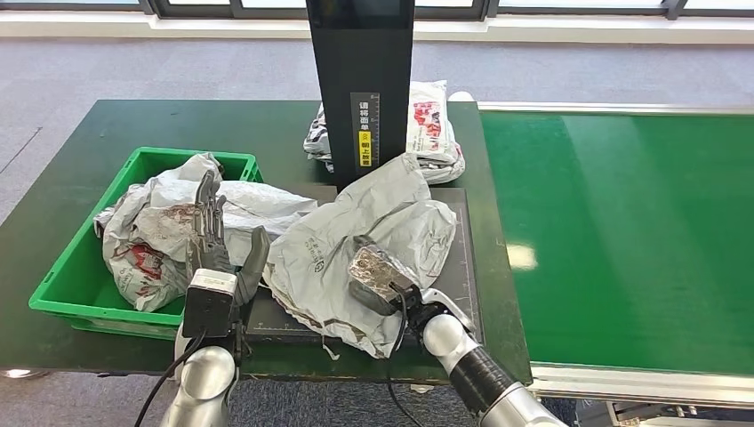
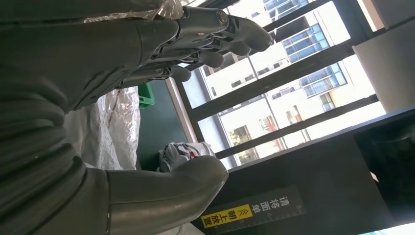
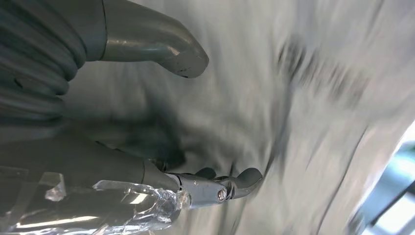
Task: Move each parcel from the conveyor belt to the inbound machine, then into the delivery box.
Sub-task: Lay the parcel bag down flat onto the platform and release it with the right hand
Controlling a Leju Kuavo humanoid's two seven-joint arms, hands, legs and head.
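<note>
A: Where does the crumpled grey plastic mailer bag [image 1: 356, 245] lie relative to the right hand [image 1: 378, 277]?

B: It lies on the dark flat platform of the inbound machine [image 1: 465, 267], at the foot of the black upright scanner column [image 1: 360, 84]. The right hand is pressed into the bag's near side; in the right wrist view the dark fingers [image 3: 235, 181] stretch out over the film while the thick grey thumb [image 3: 161, 49] stands off it, so I cannot tell whether it truly grips.

A: And the left hand [image 1: 216, 253]?

B: Raised upright at the bag's left edge, fingers extended and apart, thumb splayed toward the bag, holding nothing.

A: Materials and shapes?

B: The bag is matt, creased film, puffed and irregular. The green plastic crate [image 1: 80, 285], rectangular with a raised rim, holds another wrinkled grey parcel with red print [image 1: 151, 236]. A white printed parcel [image 1: 431, 124] lies behind the column. The green conveyor belt [image 1: 622, 231] is smooth and glossy; the dark green table [image 1: 89, 133] is flat.
</note>
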